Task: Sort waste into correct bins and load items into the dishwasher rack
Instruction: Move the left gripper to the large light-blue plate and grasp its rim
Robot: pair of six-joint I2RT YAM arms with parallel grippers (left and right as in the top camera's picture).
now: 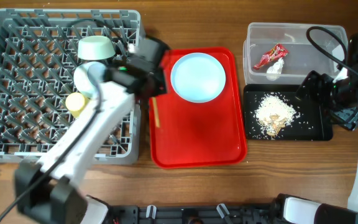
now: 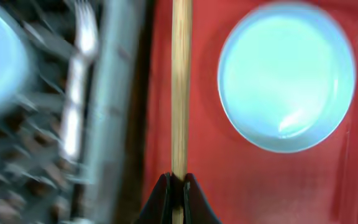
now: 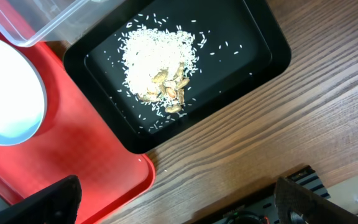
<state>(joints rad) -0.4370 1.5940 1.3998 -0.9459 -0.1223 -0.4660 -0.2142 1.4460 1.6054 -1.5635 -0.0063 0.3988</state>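
My left gripper point(image 1: 153, 84) point(image 2: 180, 182) is shut on a thin wooden chopstick point(image 2: 181, 81) point(image 1: 156, 112), held over the gap between the grey dishwasher rack point(image 1: 17, 134) and the red tray. The pale blue plate point(image 1: 197, 76) point(image 2: 286, 74) lies on that tray. Two blue-green bowls point(image 1: 96, 48) point(image 1: 84, 78), a yellow cup point(image 1: 75, 102) and a white fork point(image 2: 79, 81) sit in the rack. The clear tub point(image 1: 294, 32) holds the red wrapper point(image 1: 270, 56) and white wad point(image 1: 276, 67). The black tray point(image 1: 316, 127) point(image 3: 253, 43) holds food scraps point(image 1: 275, 114) point(image 3: 160, 68). My right gripper point(image 1: 328, 99) point(image 3: 179, 199) is open and empty above the black tray.
The red serving tray point(image 1: 197, 137) point(image 3: 98, 155) lies between the rack and the bins. Bare wooden table point(image 3: 260, 137) shows in front of the black tray. A black cable point(image 1: 325, 40) loops over the clear tub's right end.
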